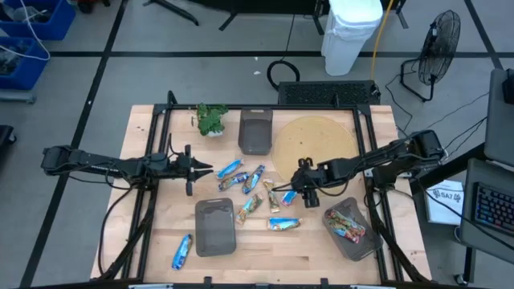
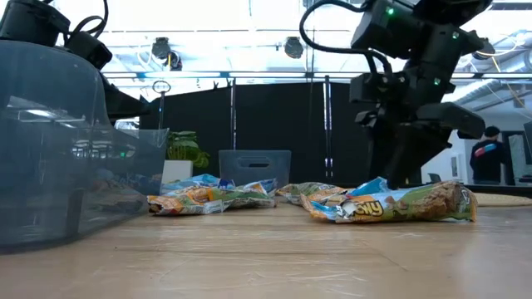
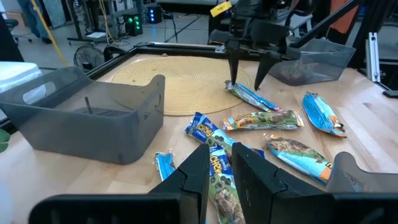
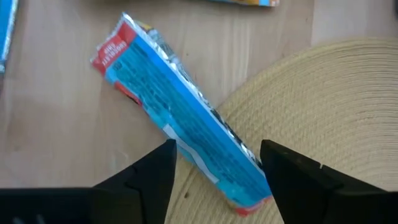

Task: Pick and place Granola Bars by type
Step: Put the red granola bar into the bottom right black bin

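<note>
Left gripper (image 1: 210, 168) hovers left of the bar pile, fingers nearly pinched together with nothing in them. The loose granola bars (image 1: 250, 185) sit just left of the round woven mat (image 1: 317, 140). Right gripper (image 4: 217, 171) is partly open over a blue bar (image 4: 180, 109) lying half on the mat's edge. Probably light, crinkly and slick, so I'd pinch across the middle, not the floppy ends.

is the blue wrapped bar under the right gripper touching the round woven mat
Touching. The right wrist view shows the blue bar lying partly on the woven mat, one end overlapping its edge, between the open right gripper fingers.
</note>
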